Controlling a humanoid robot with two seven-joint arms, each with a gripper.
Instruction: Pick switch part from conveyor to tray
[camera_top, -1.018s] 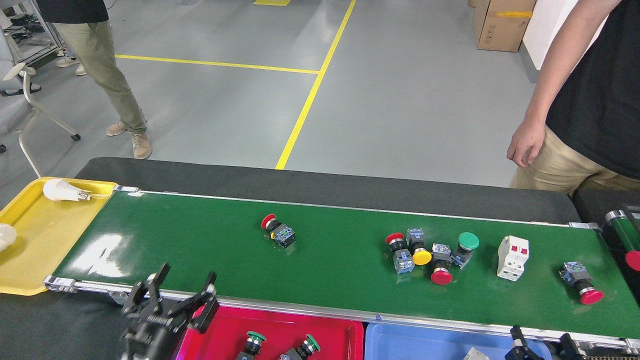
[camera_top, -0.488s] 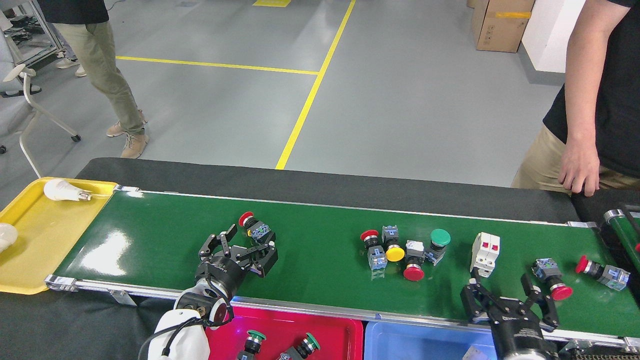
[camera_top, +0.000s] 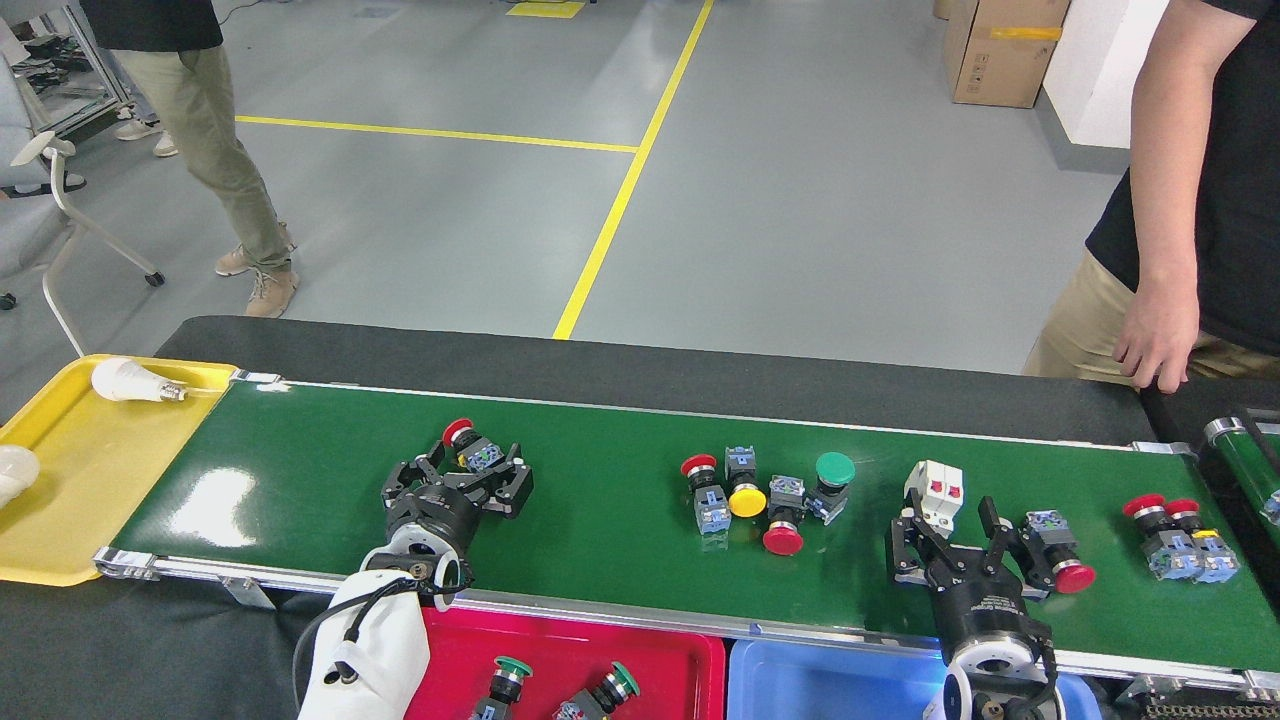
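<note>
The conveyor (camera_top: 620, 500) is a wide glossy green belt with silver rails. A red-capped switch part (camera_top: 468, 446) lies on it left of centre. My left gripper (camera_top: 460, 474) is open just in front of it, one finger on each side of the part without gripping it. On the right, my right gripper (camera_top: 950, 525) is open low over the belt, right in front of a white block part (camera_top: 935, 486). A red tray (camera_top: 660, 660) at the near edge holds green-capped switch parts (camera_top: 510, 675).
A cluster of red, yellow and green switches (camera_top: 765, 495) lies mid-belt, with more red ones (camera_top: 1058, 558) (camera_top: 1180, 535) at the right. There is a blue tray (camera_top: 830, 680) next to the red one. A yellow tray (camera_top: 70, 480) with bulbs is at the left. A person's hand (camera_top: 1155, 345) rests by the far right edge.
The belt carried all parts leftward. My left gripper came down from the near rail onto the belt, up to the red-capped part. My right gripper came up into view in front of the white block.
</note>
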